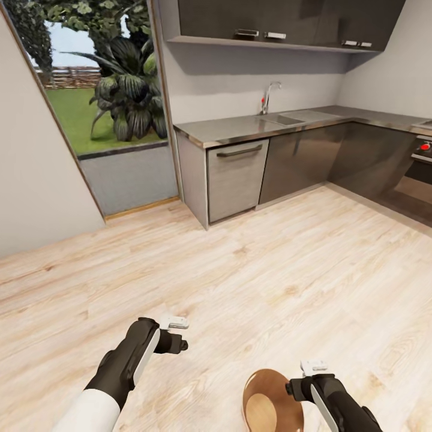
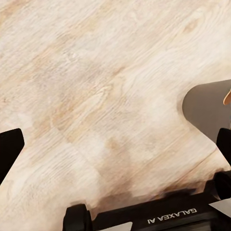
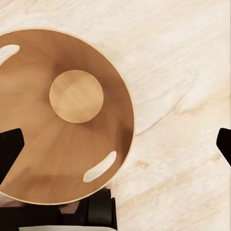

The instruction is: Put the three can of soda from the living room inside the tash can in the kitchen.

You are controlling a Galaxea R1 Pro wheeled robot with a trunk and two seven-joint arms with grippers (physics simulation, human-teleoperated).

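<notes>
Left wrist view, "GALAXEA AI" lettering (image 2: 171, 217), wood floor (image 2: 96, 72)

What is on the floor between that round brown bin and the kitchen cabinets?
Nothing: in the head view only bare wood floor stretches from the trash can to the cabinets.

Pale blond wood-grain floor (image 1: 270, 264) across the lower frame. Orange-brown, smooth inside of the tash can (image 3: 67, 159) at bottom right, lighter tan at its base. Dark grey-brown cabinets (image 1: 312, 159) and steel-grey counter (image 1: 240, 129) upper right. Black and white arms. Green lawn (image 1: 78, 114) upper left. Red knob (image 1: 425, 146) at right edge.
</notes>
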